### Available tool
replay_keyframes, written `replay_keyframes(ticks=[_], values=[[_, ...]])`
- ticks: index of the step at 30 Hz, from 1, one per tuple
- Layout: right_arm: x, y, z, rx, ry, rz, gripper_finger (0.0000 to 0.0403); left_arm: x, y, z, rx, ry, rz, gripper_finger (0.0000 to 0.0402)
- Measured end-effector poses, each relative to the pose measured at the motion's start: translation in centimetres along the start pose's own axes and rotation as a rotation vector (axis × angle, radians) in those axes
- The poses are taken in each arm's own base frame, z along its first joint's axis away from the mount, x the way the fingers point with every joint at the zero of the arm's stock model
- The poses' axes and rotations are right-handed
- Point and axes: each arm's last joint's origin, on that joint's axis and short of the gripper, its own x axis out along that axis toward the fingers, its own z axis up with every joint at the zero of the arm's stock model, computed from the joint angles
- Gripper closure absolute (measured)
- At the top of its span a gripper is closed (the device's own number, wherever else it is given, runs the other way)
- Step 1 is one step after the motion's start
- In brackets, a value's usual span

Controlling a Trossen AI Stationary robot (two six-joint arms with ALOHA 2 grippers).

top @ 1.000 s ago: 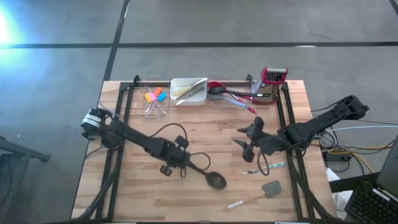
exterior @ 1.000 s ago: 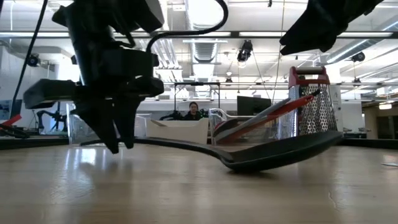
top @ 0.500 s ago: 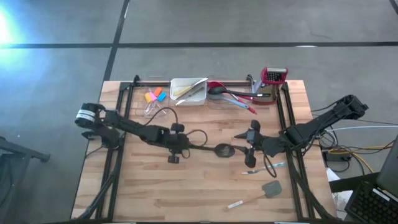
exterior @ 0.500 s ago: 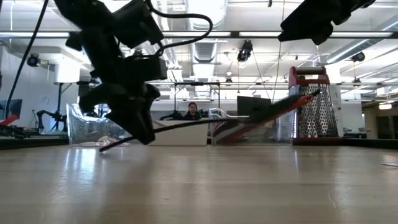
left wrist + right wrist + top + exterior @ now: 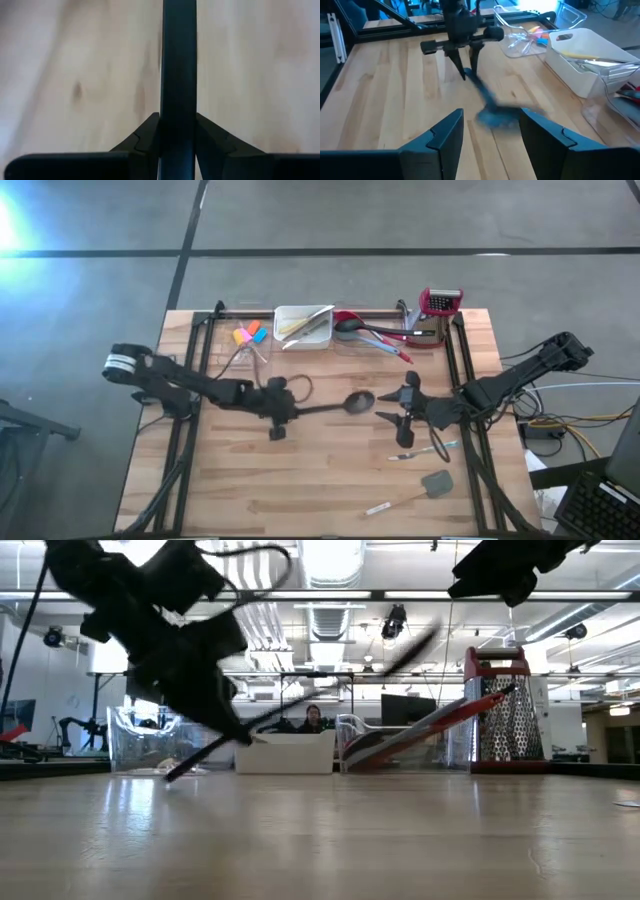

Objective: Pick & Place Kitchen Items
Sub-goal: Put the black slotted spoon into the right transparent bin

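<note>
A black long-handled spoon hangs over the middle of the table with my left gripper shut on its handle. Its bowl points toward the table's right side. In the low view the spoon slants upward, bowl end highest. My right gripper stands open just right of the bowl, touching nothing. In the right wrist view the blurred bowl lies ahead of its spread fingers. My left gripper pinches the spoon's handle between its two fingers, toward the free end, with a short tail sticking out behind. The fingers come from the table's left, slanting down. The spoon is lifted clear of the table and tilted, bowl end up.
Along the far edge stand a white tray, red and black spoons, a red-topped grater and a clear bin with coloured pieces. A grey spatula and small utensils lie near the front right.
My left gripper has gone toward the table's far edge, rolled and tipped upward. The spoon, whose bowl lay on the table near the front, is now lifted clear. It has swung round so its bowl sits higher, close in front of the right gripper.
</note>
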Motion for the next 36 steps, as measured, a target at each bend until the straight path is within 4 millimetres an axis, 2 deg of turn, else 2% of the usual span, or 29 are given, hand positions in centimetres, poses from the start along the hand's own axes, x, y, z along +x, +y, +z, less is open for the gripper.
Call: replay_keyframes(ticks=[6, 12, 16, 25, 31, 36], values=[[0.0, 0.0, 0.1, -0.006, -0.006, -0.007, 0.0220, -1.3, 0.5, 1.0, -0.115, -0.432, -0.029, 0.0308], [0.0, 0.0, 0.6, -0.018, -0.063, -0.033, 0.0217, -1.5, 1.1, 3.7, -0.056, -0.716, 0.042, 0.0308], [0.0, 0.2, 1.1, -0.044, -0.118, -0.050, 0.0216, -0.3, 1.6, 6.4, 0.033, -0.773, 0.048, 0.0308], [0.0, 0.3, 1.9, -0.029, -0.190, -0.049, 0.0227, 3.5, 2.6, 12.6, 0.174, -0.864, -0.093, 0.0308], [-0.1, 0.3, 2.2, -0.027, -0.214, -0.061, 0.0235, 5.1, 2.6, 14.4, 0.196, -0.888, -0.211, 0.0308], [-0.1, 0.4, 2.5, -0.043, -0.243, -0.057, 0.0240, 5.6, 2.6, 15.4, 0.202, -0.908, -0.225, 0.0308]])
